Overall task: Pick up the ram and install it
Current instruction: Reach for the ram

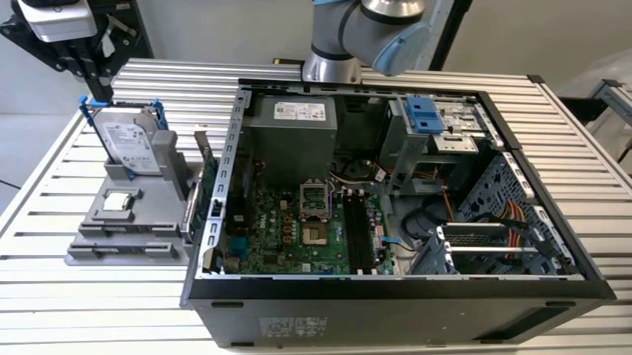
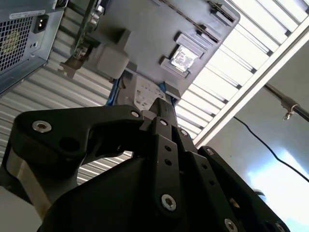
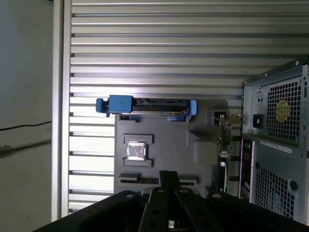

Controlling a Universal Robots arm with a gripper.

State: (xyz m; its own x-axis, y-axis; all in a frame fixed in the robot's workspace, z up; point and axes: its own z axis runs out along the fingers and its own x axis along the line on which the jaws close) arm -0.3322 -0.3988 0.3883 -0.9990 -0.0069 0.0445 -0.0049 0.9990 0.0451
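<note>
Gripper [image 1: 99, 80] hangs over hard drive [image 1: 133, 144], jaws pressed together, nothing between them. Ram [image 3: 223, 145] stands on edge in grey holder [image 1: 109, 248], with processor chip between it and hard drive, untouched

Black tool [image 2: 161, 112], silver screws [image 2: 168, 202]

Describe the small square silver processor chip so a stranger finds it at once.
To the exterior view's left of the open black computer case lies a grey holder. The small square silver processor chip lies flat in its square recess, unlike the upright silver hard drive in a blue bracket near it.
</note>
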